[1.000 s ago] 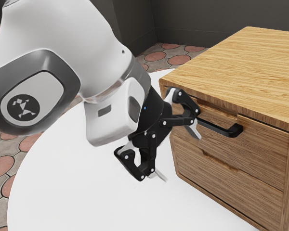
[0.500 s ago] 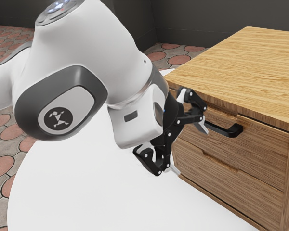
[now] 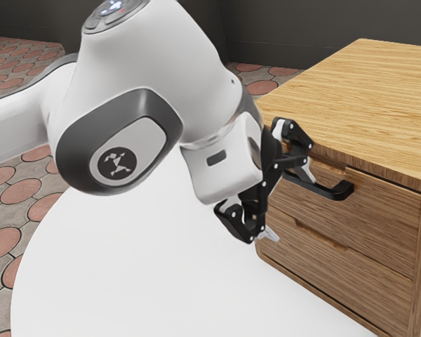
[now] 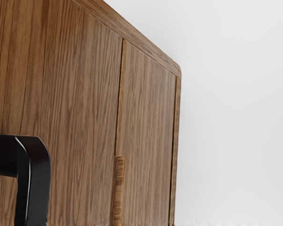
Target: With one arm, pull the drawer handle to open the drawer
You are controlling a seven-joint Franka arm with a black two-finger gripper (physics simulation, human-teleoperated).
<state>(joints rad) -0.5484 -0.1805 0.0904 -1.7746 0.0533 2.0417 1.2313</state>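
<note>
A wooden cabinet [image 3: 365,98] stands on the white table at the exterior view's right. Its top drawer [image 3: 386,207] sits flush with the front and carries a black bar handle [image 3: 330,189]. My gripper [image 3: 287,203] is open wide at the handle's left end. One finger [image 3: 295,140] is above the bar and the other [image 3: 251,223] is well below it; neither is pressed on the handle. In the wrist view the black handle [image 4: 32,179] curves close under my hand against the drawer front [image 4: 61,94].
A lower drawer [image 3: 337,270] with a wooden pull [image 4: 118,188] sits beneath the top one. The round white table [image 3: 126,281] stretches out to the exterior view's left of the cabinet. Tiled floor [image 3: 14,189] lies beyond its edge.
My arm has swung toward the exterior view's right, carrying the open gripper up to the drawer front and around the handle's left end. The drawer has not moved.
</note>
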